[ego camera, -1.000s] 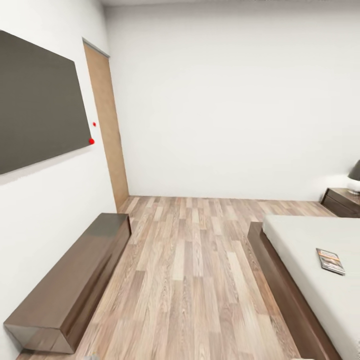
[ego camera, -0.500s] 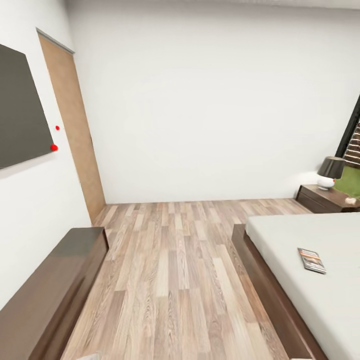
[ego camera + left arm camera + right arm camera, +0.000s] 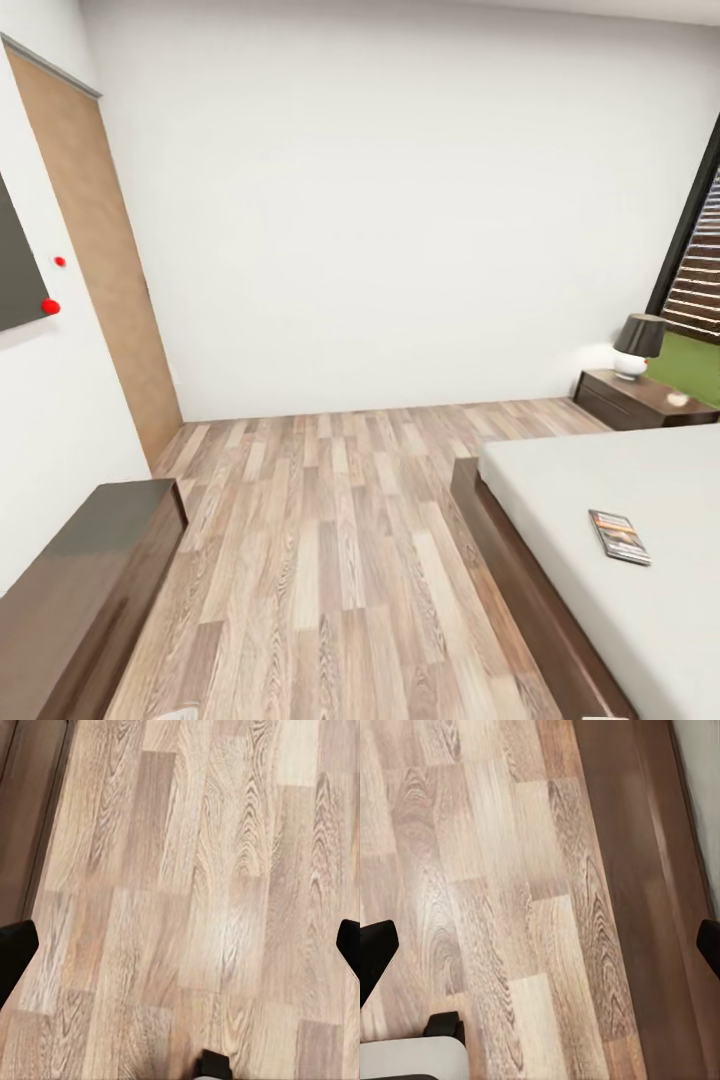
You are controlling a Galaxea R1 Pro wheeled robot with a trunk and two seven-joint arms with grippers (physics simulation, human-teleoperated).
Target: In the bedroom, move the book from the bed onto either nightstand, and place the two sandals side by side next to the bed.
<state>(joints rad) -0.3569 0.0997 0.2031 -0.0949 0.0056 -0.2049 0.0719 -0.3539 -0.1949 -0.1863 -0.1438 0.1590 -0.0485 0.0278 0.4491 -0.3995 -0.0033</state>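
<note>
— One book is all I have of the task's things: it lies flat on the bare off-white mattress of the bed, on the right of my head camera, near the mattress's side edge.

— And the nightstand?

— I see it past the far end of the bed, the dark wood nightstand against the white back wall, with a small lamp on top, white base, dark shade. Just beside it is the dark-framed window with slatted blinds.

— What about your arms?

— My left gripper points down at the plank floor; its two black fingertips sit at opposite edges of that wrist picture, so the jaws are spread wide with nothing between them. My right gripper is the same, wide apart and empty, over floor planks and the bed's dark wood frame.

— Anything else?

— A low dark bench along the left wall, a wooden door beyond it, and a dark wall panel with two red dots beside it.
</note>
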